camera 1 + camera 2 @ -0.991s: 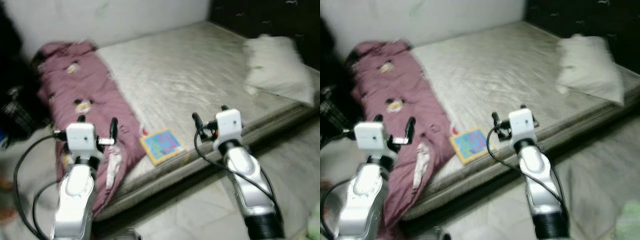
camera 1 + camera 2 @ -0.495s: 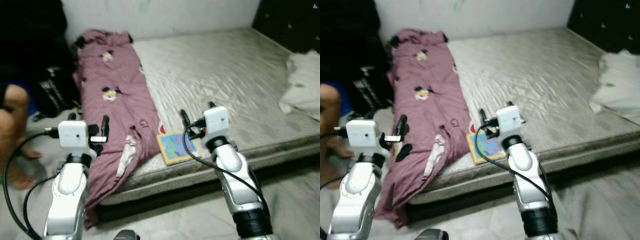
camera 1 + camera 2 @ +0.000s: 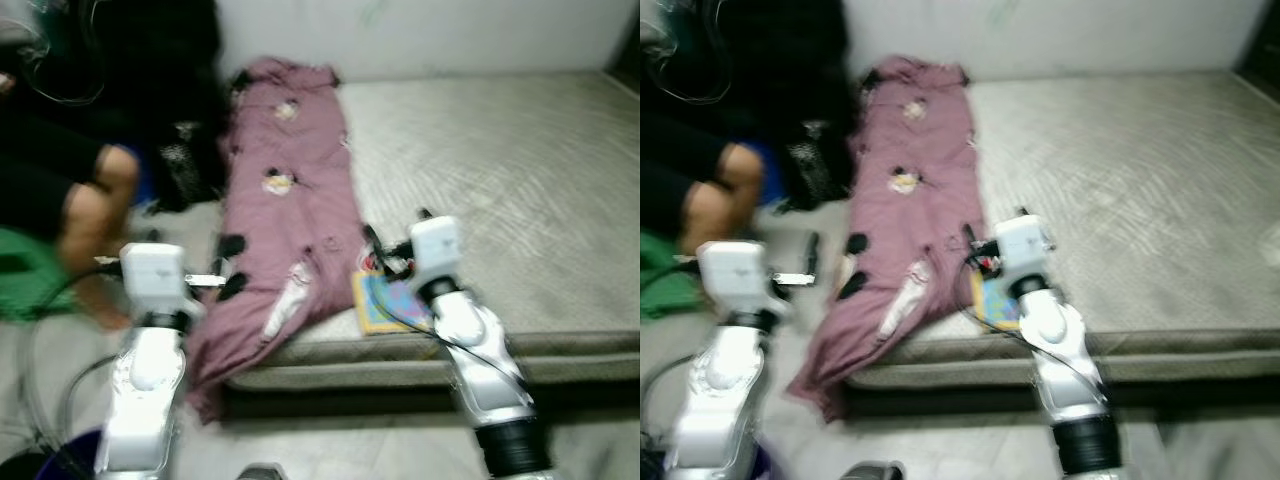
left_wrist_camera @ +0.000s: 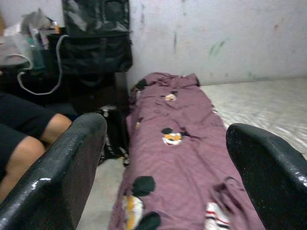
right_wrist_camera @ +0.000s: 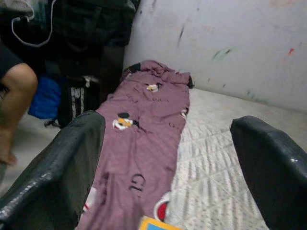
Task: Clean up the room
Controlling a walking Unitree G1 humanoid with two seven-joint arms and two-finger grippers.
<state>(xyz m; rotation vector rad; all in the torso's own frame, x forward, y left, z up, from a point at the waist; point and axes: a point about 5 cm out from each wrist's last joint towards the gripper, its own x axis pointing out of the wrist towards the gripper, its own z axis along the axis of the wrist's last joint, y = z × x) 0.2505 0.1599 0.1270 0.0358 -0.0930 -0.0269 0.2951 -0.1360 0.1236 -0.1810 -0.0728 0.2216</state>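
- Left eye view: the purple blanket (image 3: 285,225) runs from top centre down the mattress (image 3: 500,180) edge, its end spilling floorward lower left. A colourful book (image 3: 385,303) lies at the bed edge, centre, just behind the right gripper (image 3: 395,243). A person's knee (image 3: 95,195) sits at mid-left; a swinging left arm might bump it.
- Left wrist view: the left gripper (image 4: 168,167) has fingers spread wide, nothing between; blanket fills the centre.
- Right wrist view: right fingers (image 5: 57,163) likewise apart and empty. Blur could spoil any reach.
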